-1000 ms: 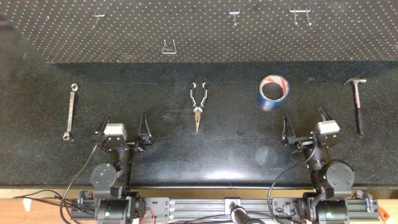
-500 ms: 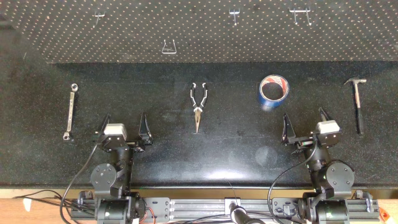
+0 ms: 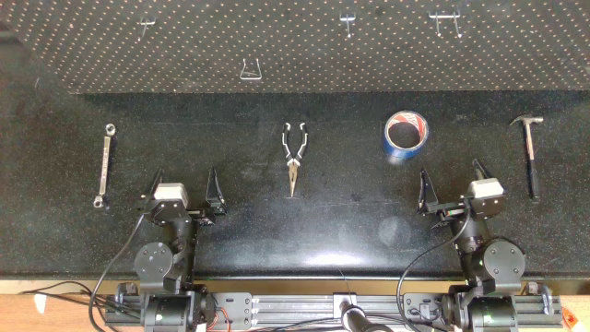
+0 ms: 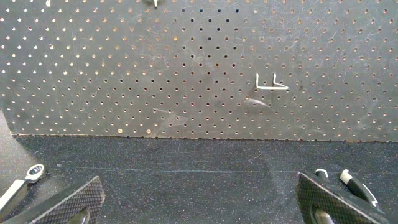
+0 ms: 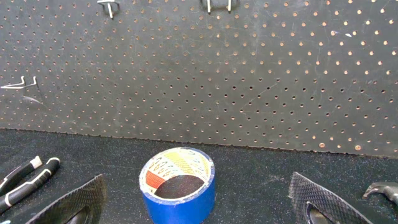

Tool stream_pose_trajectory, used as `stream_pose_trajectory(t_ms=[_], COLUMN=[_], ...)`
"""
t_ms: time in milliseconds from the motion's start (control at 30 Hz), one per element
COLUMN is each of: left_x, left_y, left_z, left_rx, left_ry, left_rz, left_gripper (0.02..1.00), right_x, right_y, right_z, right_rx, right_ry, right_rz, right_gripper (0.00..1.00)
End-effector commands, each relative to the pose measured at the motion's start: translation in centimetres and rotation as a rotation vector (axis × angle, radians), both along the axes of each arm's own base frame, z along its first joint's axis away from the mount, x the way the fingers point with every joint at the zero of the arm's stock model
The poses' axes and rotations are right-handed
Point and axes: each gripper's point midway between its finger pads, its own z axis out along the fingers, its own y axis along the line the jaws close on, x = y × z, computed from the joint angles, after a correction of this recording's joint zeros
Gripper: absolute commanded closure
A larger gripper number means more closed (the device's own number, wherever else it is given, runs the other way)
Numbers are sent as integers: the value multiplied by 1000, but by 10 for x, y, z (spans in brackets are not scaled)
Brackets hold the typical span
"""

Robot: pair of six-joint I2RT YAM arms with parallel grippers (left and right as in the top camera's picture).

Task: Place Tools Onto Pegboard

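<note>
Tape roll (image 5: pixel 178 185) ahead of right tool (image 3: pixel 450 173)

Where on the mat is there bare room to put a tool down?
Bare mat lies between wrench and pliers, and across the front middle. Narrower gap: pliers to tape roll. Crowded at the right, where tape roll, hammer and the right arm's jaws, open, sit close.
</note>
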Motion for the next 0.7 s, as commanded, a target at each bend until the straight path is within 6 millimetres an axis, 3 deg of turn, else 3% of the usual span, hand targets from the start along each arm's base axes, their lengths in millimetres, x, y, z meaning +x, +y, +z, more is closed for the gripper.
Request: stream_pose_trajectory(t_ms=[33,433,533,700], left_x=[0,0,4,23], left_y=[-3,-5,-10,0], left_z=[-1,-5,-16,-16], left_rx=[8,7,14,211], left_ry=[1,17,83,330], left_rz=[-16,-25,-52,-66], left_gripper=[23,20,23,25], right_x=[-1,-1,-1,-1], right_y=[2,2,2,2], right_z=[0,0,0,0], right_rx=[-11,-11,-11,-11], right_ry=[-3,-3,-3,-3], right_rz=[6,6,6,6], right_gripper=[42,42,42,42])
